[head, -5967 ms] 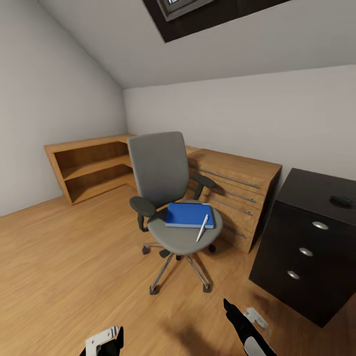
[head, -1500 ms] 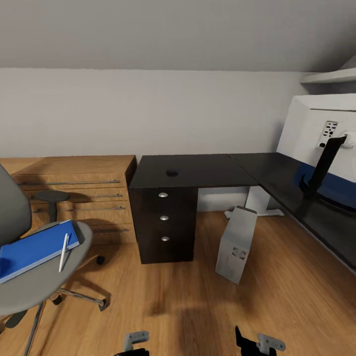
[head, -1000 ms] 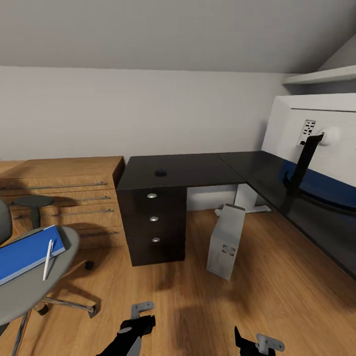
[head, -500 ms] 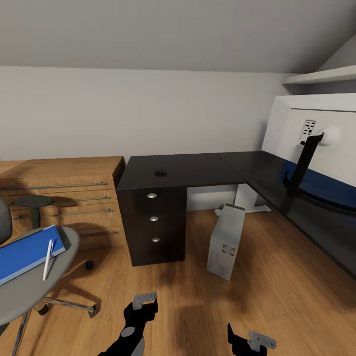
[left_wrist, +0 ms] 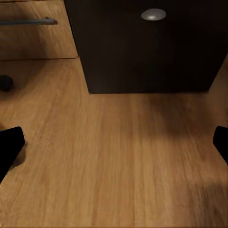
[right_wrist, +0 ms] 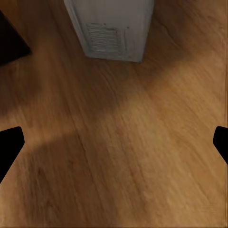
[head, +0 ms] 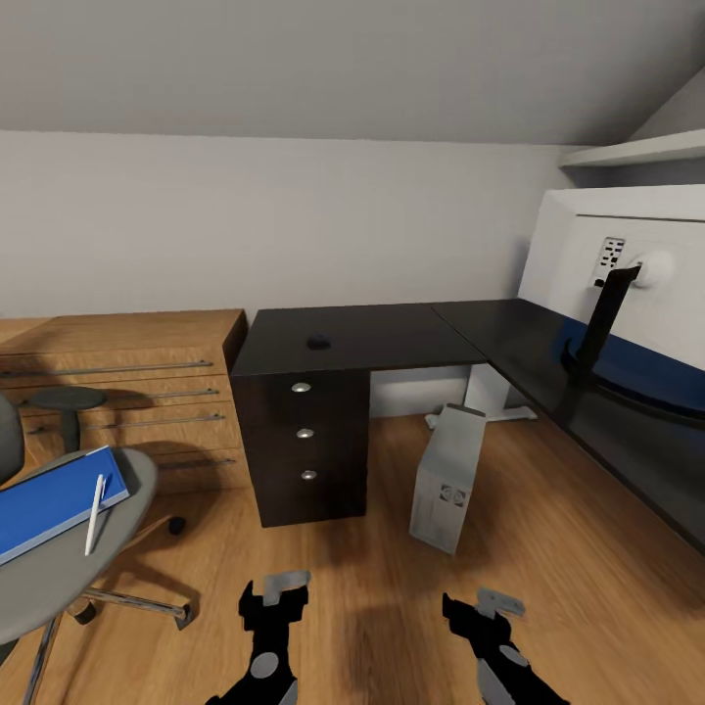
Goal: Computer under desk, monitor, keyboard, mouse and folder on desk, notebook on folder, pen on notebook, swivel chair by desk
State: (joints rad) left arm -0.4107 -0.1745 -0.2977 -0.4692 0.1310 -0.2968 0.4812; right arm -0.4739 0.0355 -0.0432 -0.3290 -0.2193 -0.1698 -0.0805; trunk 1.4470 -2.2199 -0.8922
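Ahead of you the large L-shaped glossy black-topped desk point(head: 392, 338) runs from its black three-drawer unit point(head: 305, 450) at the left round to the right wall, and the small black rounded mouse point(head: 317, 343) sits on the top above those drawers. On the desk's right wing you see the white-grey back of the wide monitor point(head: 627, 284) on its black stand. The small light grey-white tower computer point(head: 448, 477) stands tilted on the wooden floor point(head: 548, 548), near the desk's open side and just right of the drawer unit. At the near left, the grey upholstered swivel chair point(head: 73, 563) carries the flat bright blue folder point(head: 49, 501) on its seat, with the thin white pen point(head: 96, 501) lying across the folder's right end. A light wooden drawer chest point(head: 127, 382) stands behind the chair, touching the drawer unit's left side. Your left gripper point(head: 266, 593) and right gripper point(head: 477, 609) hang low over bare floor, both with fingers spread wide and holding nothing; the left wrist view looks at the foot of the drawer unit, the right wrist view at the base of the computer.
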